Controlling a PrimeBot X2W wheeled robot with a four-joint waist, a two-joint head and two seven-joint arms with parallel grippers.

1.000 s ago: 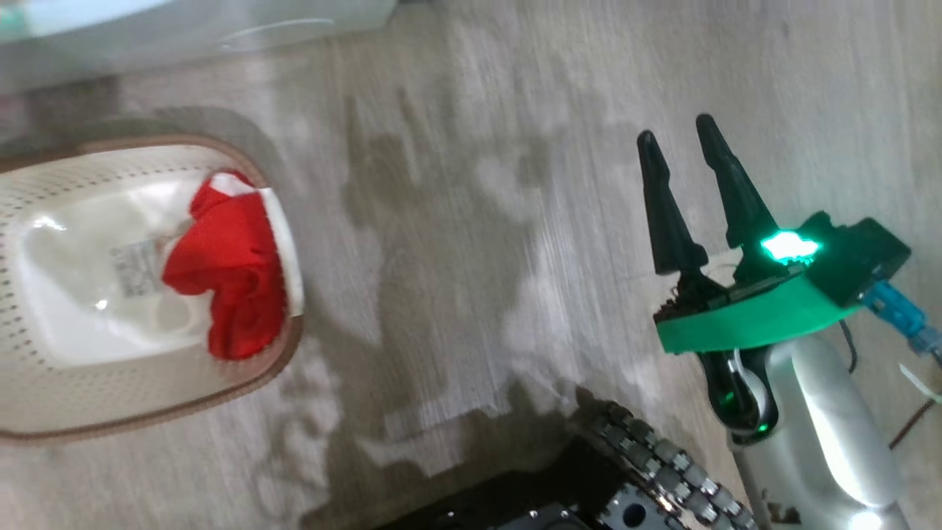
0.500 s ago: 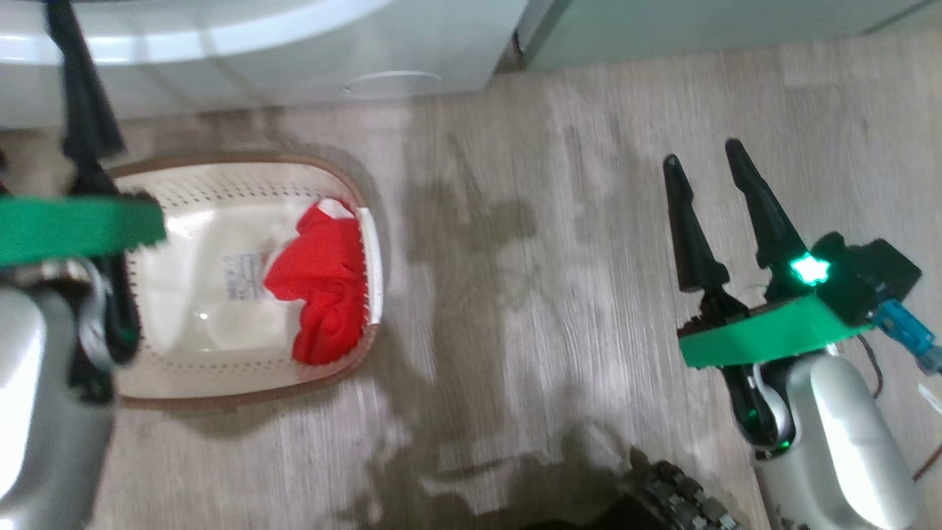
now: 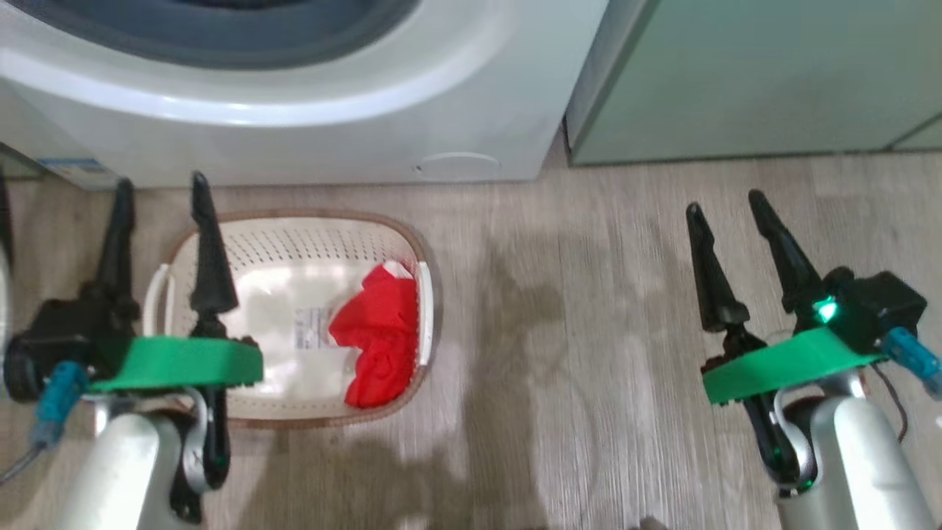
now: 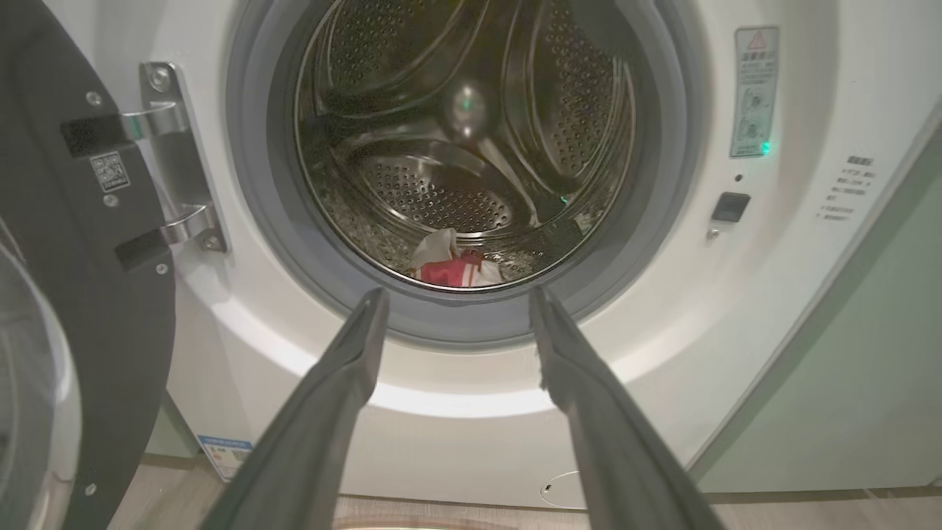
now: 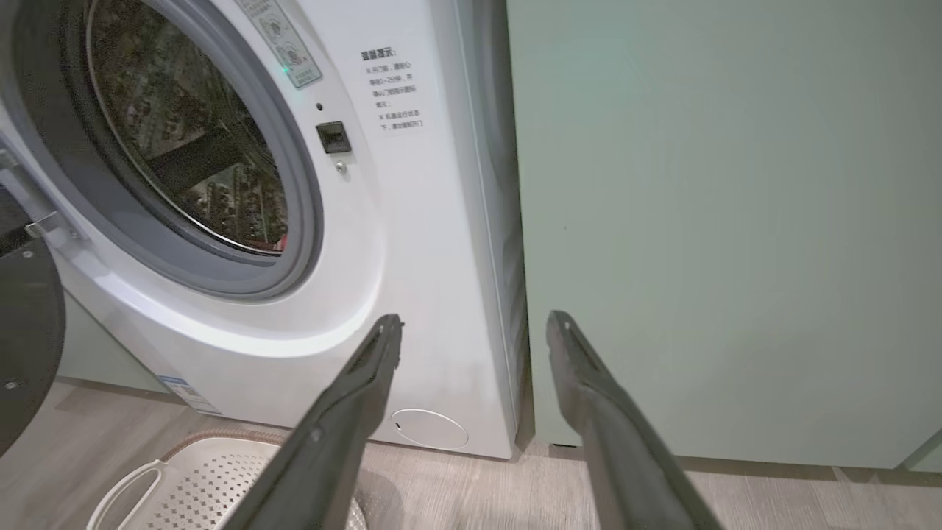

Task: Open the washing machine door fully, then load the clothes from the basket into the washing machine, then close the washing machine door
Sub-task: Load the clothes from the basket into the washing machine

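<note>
The cream basket stands on the floor just in front of the white washing machine. A red garment of the clothes lies bunched at the basket's right end. My left gripper hangs open over the basket's left end, empty. Far to the right, over bare floor, my right gripper is open and empty. In the left wrist view the washing machine door is swung open to the left. Another red and white garment lies in the steel drum, beyond the left gripper.
A pale green cabinet stands right of the machine and faces the right gripper. The door's black edge and the basket's handle end show low left in the right wrist view. Wood-look floor lies between the arms.
The head camera has swung up and left, so the machine front and my left gripper have come into the picture. Both grippers stay open; the garment in the basket lies as before.
</note>
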